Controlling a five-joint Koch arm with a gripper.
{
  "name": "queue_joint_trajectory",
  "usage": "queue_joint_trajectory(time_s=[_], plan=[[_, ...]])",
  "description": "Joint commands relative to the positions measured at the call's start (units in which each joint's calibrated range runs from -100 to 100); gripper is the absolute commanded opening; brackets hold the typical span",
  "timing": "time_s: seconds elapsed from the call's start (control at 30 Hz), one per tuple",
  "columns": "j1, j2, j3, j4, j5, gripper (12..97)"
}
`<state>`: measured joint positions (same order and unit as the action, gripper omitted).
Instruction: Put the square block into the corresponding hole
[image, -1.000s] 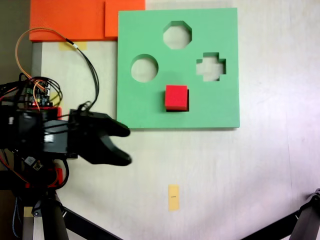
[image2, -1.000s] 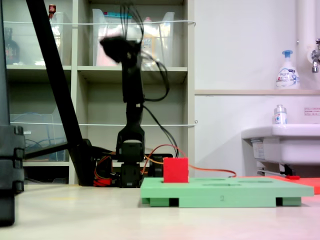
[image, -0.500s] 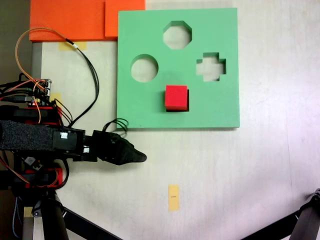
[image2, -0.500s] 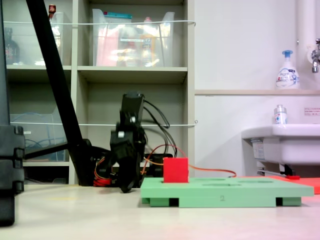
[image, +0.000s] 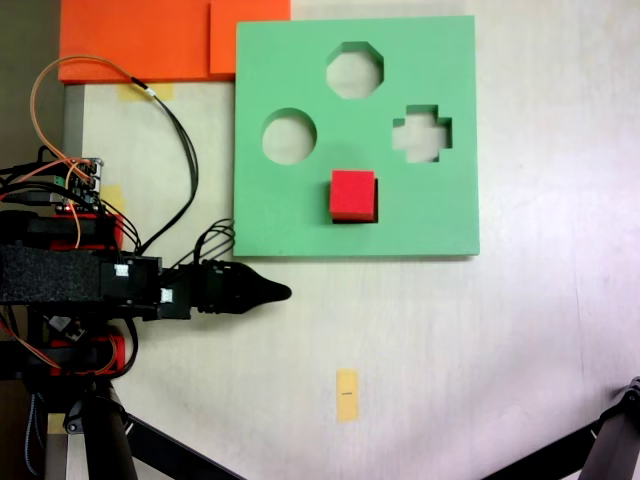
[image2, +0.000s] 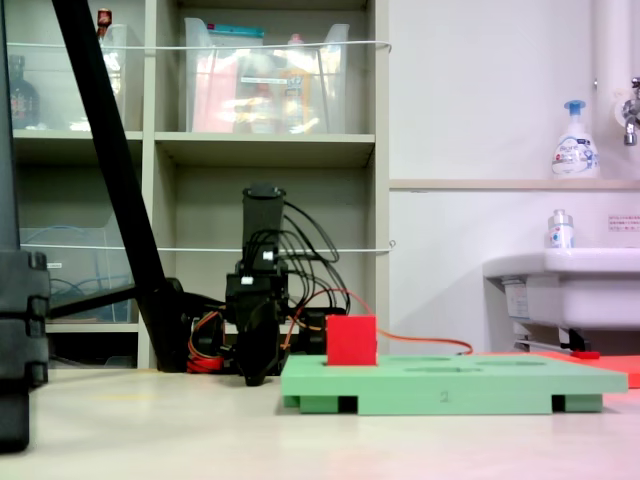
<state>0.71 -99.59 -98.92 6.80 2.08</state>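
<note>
Your small red cube (image: 352, 194) sits in the square cut-out (image: 375, 198) near the green foam board's (image: 420, 220) front edge; your empty black gripper (image: 275, 292) is drawn narrow beside the board.

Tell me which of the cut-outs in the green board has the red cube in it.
The square cut-out, the one nearest the board's lower edge in the top-down fixed view, holds the red cube; the round, octagonal and cross-shaped ones stand empty.

Lab or utility room: open shelving (image2: 270, 150) with plastic storage bins (image2: 265, 85), wall sink (image2: 565, 290), soap dispenser (image2: 575, 140), pale surface (image: 450, 340).
</note>
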Motion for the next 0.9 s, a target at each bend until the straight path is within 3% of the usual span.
queue_joint_trajectory(time_s=[0.0, 0.1, 0.87], plan=[[0.15, -0.41, -1.08, -6.95, 0.44, 46.0], [0.15, -0.41, -1.08, -6.66, 0.44, 49.7], [0.15, -0.41, -1.08, -4.83, 0.44, 49.5]])
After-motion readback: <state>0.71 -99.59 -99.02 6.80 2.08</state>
